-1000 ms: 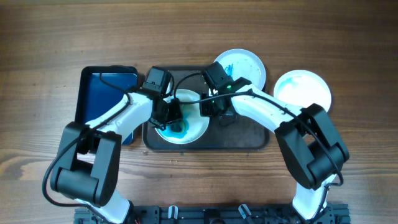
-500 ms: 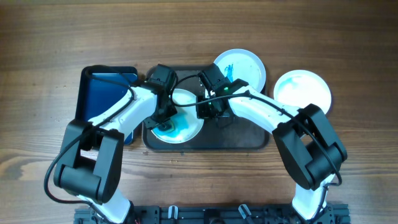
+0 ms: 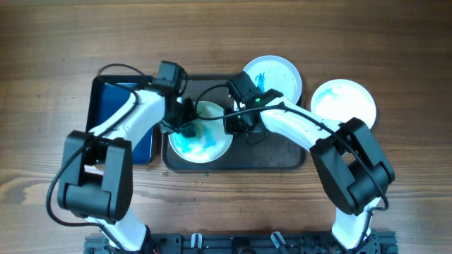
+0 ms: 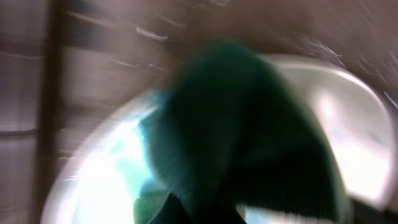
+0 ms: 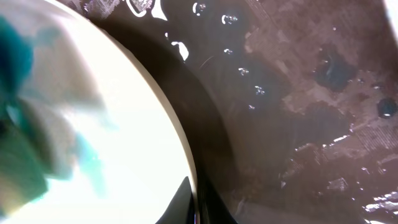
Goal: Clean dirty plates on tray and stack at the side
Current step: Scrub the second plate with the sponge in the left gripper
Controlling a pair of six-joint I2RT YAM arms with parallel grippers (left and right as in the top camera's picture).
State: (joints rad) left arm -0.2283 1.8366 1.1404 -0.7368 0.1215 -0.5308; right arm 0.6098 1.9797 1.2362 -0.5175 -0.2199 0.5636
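A white plate [image 3: 210,145] with teal smears lies on the left part of the dark tray [image 3: 275,159]. My left gripper [image 3: 186,128] is shut on a dark green sponge [image 4: 249,130] and presses it on this plate [image 4: 357,124]; its view is blurred. My right gripper [image 3: 234,125] is shut on the plate's right rim, which shows pinched between the fingers in the right wrist view [image 5: 198,208]. A second plate [image 3: 274,76] with blue smears sits at the tray's far right corner. A third, pale bluish plate [image 3: 344,103] lies on the table to the right.
A smaller blue tray [image 3: 119,106] with a black rim lies left of the dark tray, under my left arm. The dark tray's surface [image 5: 298,93] is wet with droplets. Cables loop between the two wrists above the plate.
My left gripper has swept the sponge left and back across the plate, spreading the teal smear. The plate has shifted slightly left. My right gripper keeps its hold on the rim.
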